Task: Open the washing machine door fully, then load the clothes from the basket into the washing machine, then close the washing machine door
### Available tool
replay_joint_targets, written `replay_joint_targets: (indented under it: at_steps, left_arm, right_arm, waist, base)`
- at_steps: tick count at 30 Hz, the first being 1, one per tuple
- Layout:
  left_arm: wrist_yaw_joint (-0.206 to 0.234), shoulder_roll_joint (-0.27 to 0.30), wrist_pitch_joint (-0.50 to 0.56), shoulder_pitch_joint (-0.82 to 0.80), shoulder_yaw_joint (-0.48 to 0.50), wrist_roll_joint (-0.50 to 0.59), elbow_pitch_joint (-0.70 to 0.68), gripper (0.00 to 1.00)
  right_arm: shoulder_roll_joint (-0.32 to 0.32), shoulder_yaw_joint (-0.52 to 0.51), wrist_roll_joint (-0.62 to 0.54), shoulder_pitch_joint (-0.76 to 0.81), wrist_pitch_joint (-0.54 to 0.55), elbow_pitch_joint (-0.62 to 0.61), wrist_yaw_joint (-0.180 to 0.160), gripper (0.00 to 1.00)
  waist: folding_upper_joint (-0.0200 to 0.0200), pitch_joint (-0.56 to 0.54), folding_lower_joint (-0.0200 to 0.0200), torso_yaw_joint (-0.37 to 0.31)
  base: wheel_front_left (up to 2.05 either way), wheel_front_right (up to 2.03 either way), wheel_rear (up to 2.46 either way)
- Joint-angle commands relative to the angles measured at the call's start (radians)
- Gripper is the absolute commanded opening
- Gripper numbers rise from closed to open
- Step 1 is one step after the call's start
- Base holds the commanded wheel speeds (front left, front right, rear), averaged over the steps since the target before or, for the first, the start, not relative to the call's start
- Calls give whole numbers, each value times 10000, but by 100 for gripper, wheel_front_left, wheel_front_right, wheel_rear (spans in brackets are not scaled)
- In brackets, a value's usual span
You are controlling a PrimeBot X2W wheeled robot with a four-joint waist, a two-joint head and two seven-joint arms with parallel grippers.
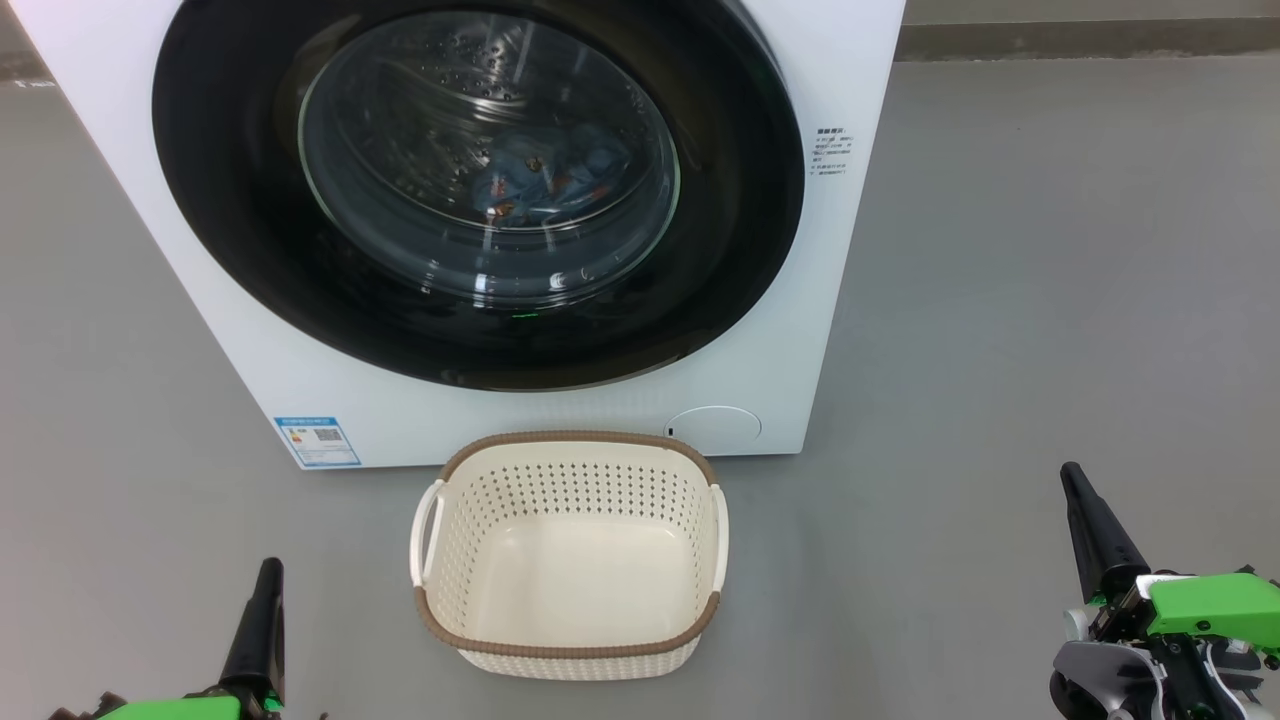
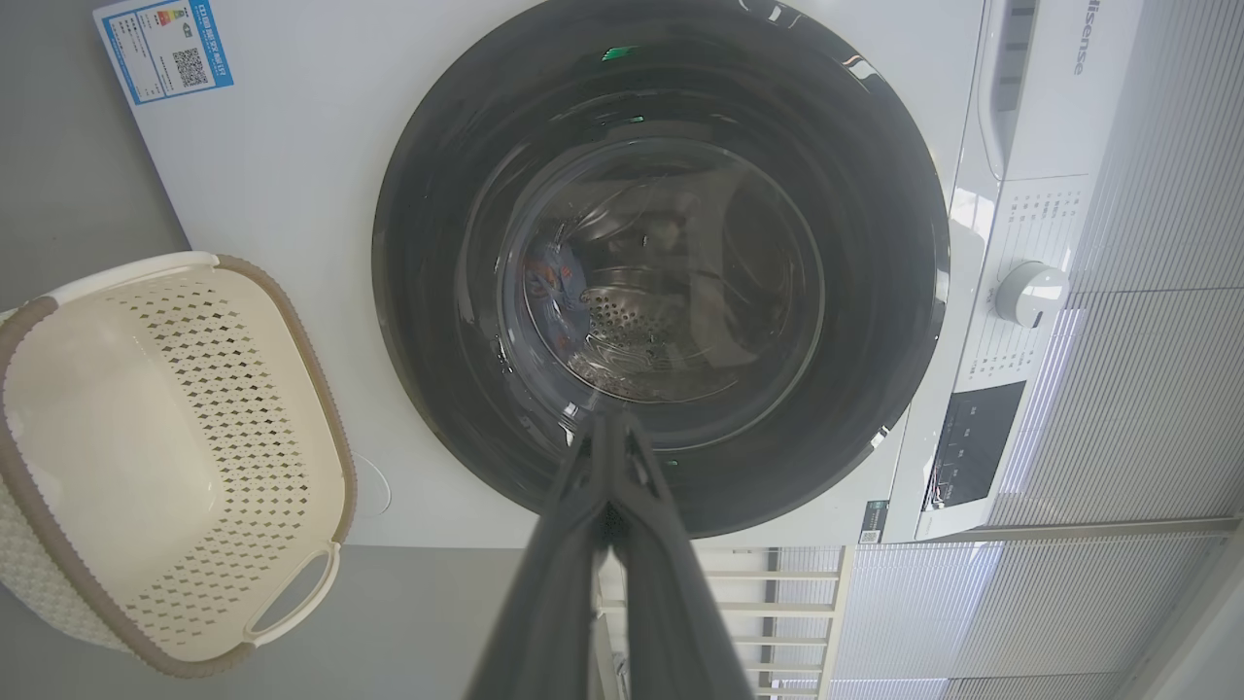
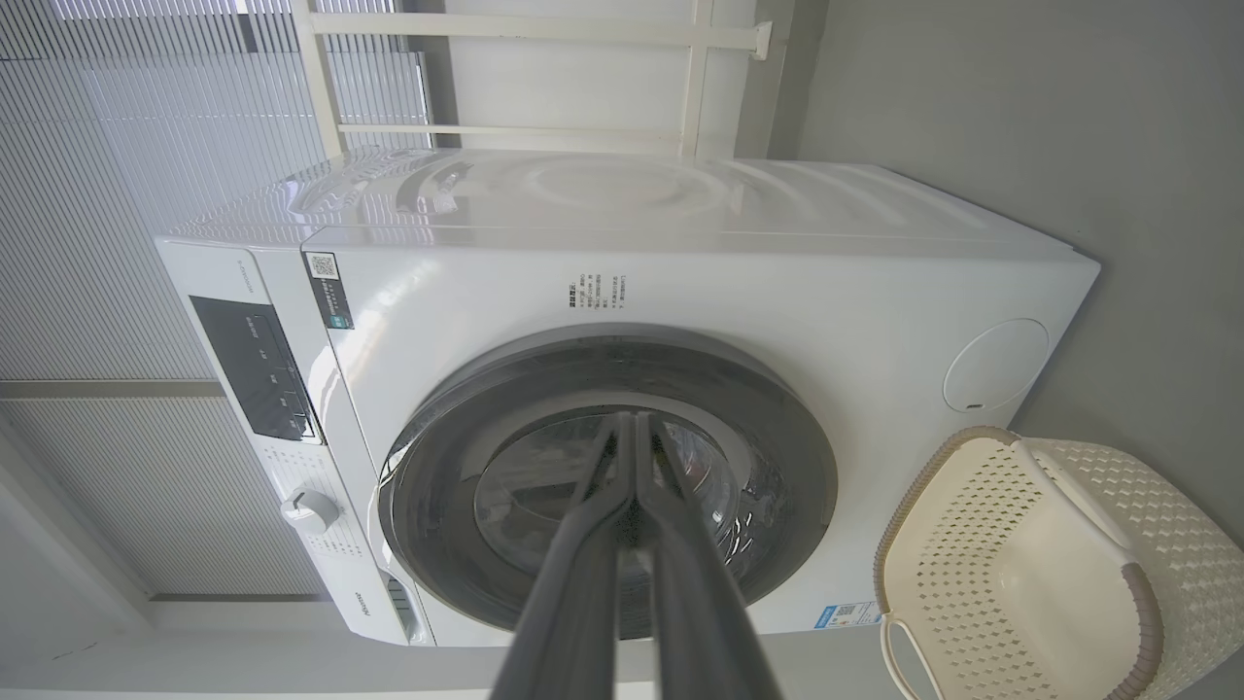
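Brand: "Hisense" in grey letters on the drawer front (image 2: 1079, 44), upper left of the washing machine (image 1: 500, 420); its first letter is cut by the edge of the left wrist view.
Blue label: blue label sticker (image 1: 317, 441) at the lower left corner of the machine's front, with a QR code and small coloured bars; the fine print is too small to read.
Front print: printed lines (image 1: 832, 152) of small dark characters right of the washing machine door (image 1: 230, 200); not legible.
Corner sticker: narrow dark sticker (image 3: 326, 277) with a QR code at the front's upper right; text unreadable.
Panel: tiny markings around the dial (image 2: 1030, 292); unreadable.
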Motion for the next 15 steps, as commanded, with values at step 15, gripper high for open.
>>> replay_joint_targets:
  at_steps: [15]
  left_arm:
    - [-67, 93, 63, -422, 326, -80, -154, 0]
  right_arm:
    - [-76, 174, -13, -144, 59, -301, 2, 0]
  waist:
    - [-1, 0, 0, 0]
  base:
    - [0, 0, 0]
